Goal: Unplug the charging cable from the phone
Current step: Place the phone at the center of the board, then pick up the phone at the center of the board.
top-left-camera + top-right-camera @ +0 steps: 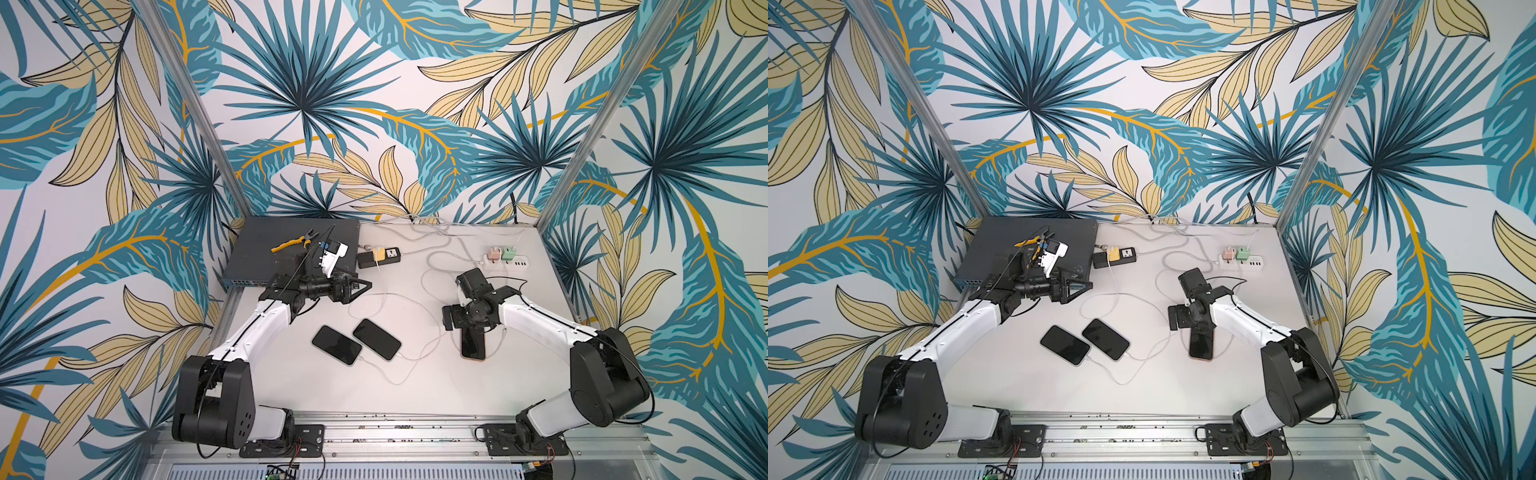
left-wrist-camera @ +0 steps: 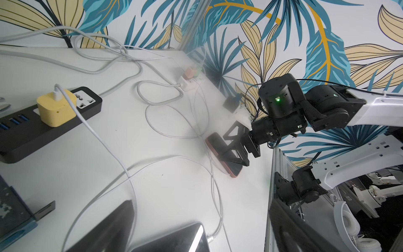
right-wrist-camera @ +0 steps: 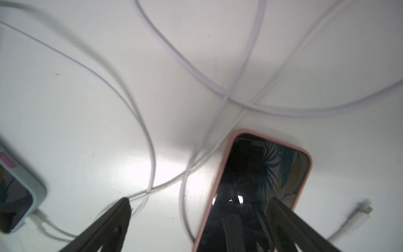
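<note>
A phone (image 1: 473, 347) in a pink case lies face up, screen dark, on the right half of the white surface (image 1: 415, 395) in both top views, its far end hidden under the right arm (image 1: 540, 322); two more dark phones (image 1: 336, 345) sit side by side near the middle, each with a white lead at its near end, and a broad bare strip separates all three from the front rail (image 1: 395, 426). The left end effector (image 1: 362, 286) hangs beside a dark box (image 1: 291, 241) in the back left corner, well apart from the phones. From the left wrist, the right end effector (image 2: 222, 147) hovers just over the pink-cased phone, fingers spread with nothing gripped, near the surface's right edge; the left end effector's own fingers (image 2: 104, 227) stand wide apart and empty, with a black power strip (image 2: 26, 139) carrying a yellow charger (image 2: 55, 108) nearby. From the right wrist, one spread finger (image 3: 290, 218) sits over the reflective screen, the other over bare surface; the plug of the charging cable (image 3: 357, 212) lies loose beside the phone, not touching it, while other white leads (image 3: 196, 72) cross beyond its end and one runs just beside its long edge
</note>
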Motion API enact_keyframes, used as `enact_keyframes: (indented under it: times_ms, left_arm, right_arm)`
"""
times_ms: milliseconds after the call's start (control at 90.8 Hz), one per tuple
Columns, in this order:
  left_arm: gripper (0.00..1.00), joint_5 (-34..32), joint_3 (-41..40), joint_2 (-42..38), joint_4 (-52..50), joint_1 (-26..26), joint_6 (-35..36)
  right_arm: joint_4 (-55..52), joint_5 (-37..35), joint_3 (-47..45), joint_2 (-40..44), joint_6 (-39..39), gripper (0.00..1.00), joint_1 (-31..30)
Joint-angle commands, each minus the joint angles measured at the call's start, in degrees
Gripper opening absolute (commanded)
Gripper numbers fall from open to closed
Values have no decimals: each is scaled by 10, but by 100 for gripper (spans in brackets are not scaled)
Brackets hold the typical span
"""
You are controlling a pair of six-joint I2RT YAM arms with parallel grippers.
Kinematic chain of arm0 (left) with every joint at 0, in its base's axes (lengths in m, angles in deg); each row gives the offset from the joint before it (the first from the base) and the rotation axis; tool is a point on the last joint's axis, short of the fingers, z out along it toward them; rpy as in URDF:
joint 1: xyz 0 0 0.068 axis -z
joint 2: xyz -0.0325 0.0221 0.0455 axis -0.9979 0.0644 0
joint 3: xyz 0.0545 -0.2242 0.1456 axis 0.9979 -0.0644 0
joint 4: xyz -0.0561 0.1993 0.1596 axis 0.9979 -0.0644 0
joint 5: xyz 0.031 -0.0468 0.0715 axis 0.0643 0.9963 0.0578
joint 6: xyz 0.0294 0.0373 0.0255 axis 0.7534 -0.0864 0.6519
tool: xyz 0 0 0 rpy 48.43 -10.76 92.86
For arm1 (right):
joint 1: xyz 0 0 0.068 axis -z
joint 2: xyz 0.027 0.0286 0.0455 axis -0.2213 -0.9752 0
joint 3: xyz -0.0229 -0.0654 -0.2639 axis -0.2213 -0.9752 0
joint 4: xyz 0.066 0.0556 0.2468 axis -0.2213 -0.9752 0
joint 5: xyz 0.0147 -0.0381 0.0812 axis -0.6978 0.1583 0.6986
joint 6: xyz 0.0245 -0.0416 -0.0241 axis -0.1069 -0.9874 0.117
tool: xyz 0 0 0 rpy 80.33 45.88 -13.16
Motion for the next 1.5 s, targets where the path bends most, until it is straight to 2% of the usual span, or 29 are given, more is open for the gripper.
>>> enact_keyframes:
  times_ms: [0, 253, 584, 903, 1113, 1487]
  left_arm:
    - [100, -11, 24, -11, -15, -7, 16]
    - [100, -21, 29, -13, -29, -12, 25]
    - [100, -28, 31, -14, -36, -16, 31]
    - [100, -32, 30, -14, -37, -18, 33]
    - [100, -32, 29, -14, -39, -18, 35]
    - [100, -32, 28, -16, -43, -20, 38]
  right_arm:
    - [27, 33, 19, 0, -18, 100, -32]
    - [62, 59, 70, -47, -44, 100, -111]
    - [55, 20, 145, -134, -83, 100, -204]
    - [40, 21, 203, -213, -93, 100, -253]
    - [33, -19, 222, -251, -110, 100, -281]
    - [32, -37, 229, -288, -137, 100, -297]
